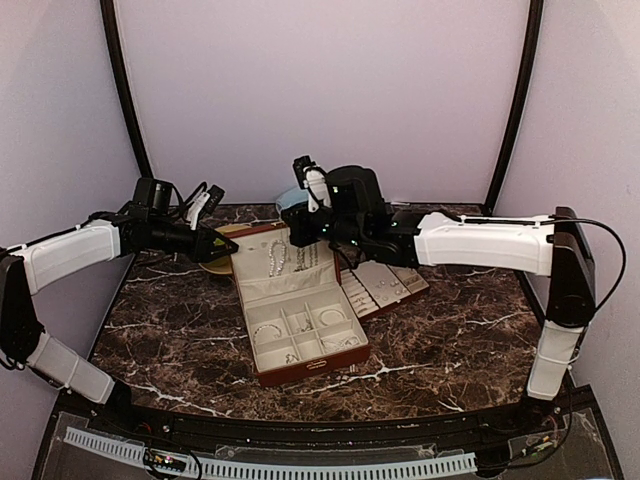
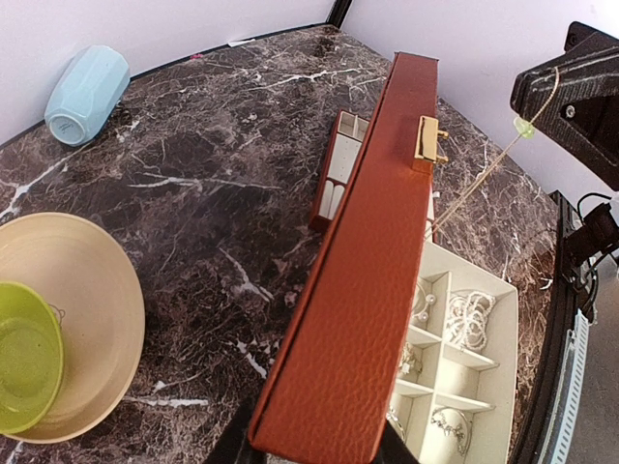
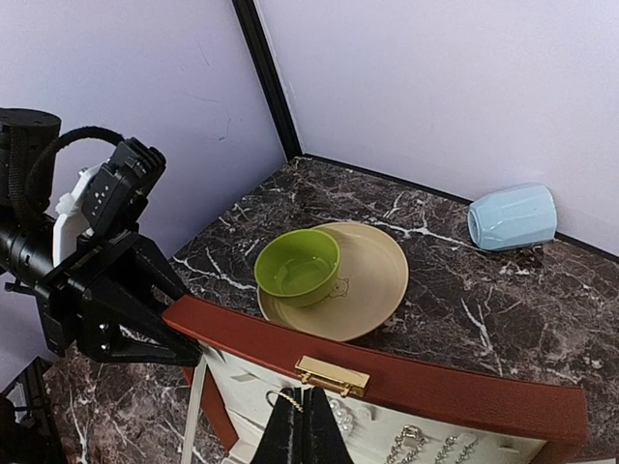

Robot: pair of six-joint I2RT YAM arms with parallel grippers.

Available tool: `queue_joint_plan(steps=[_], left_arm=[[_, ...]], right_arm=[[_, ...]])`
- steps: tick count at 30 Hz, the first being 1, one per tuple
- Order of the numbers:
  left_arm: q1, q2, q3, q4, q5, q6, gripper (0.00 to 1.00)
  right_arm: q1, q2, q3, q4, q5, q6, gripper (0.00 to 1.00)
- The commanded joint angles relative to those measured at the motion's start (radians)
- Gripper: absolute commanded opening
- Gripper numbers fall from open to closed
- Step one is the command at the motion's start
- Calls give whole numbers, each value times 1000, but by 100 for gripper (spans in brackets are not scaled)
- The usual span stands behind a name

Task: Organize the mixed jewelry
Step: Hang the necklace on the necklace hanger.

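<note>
In the lower centre of the top view the case base point(image 1: 312, 366) lies open. Its cream compartments hold part of the mixed jewelry: a bead strand point(image 2: 469, 319) and thin bangles point(image 1: 268, 330).

Just above it the lid point(image 2: 358, 319) stands upright. The left gripper point(image 1: 222, 245) is clamped on the lid's left end. The right gripper point(image 3: 305, 430) has its fingers pressed together on what looks like a thin chain point(image 2: 484, 174), which runs taut from it down to the lid's inner face.

The step in hand seems to be lifting that chain off the lid lining. To do it well:
- The left arm should hold the lid steady and upright, so it neither tips nor closes.
- The right arm should draw the chain out slowly, away from the gold clasp point(image 3: 332, 375) where it could snag.
- The chain should then go down into a free compartment rather than onto the other pieces.

To the right of the case lies a loose tray point(image 1: 400, 290). Further up are a beige plate point(image 3: 372, 280) with a green bowl point(image 3: 297, 266) in it, and at the far wall a blue cup point(image 3: 513, 217) on its side.

Several things are hard to make out:
- The chain's lower end is hidden behind the lid in the left wrist view.
- The right fingers are cut by the bottom edge of their own view.
- The smallest pieces cannot be told apart as rings or earrings.
</note>
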Motion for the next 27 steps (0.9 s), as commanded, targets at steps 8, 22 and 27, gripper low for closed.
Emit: queue_joint_plan(steps=[8, 22, 27], left_arm=[[-7, -12, 28, -12, 87, -23, 6], [-7, -9, 29, -19, 75, -17, 6], [-7, -10, 29, -19, 72, -17, 6]], right_arm=[[-2, 53, 172, 30, -19, -40, 0], [-2, 65, 102, 41, -15, -23, 0], [-2, 48, 58, 35, 4, -24, 0]])
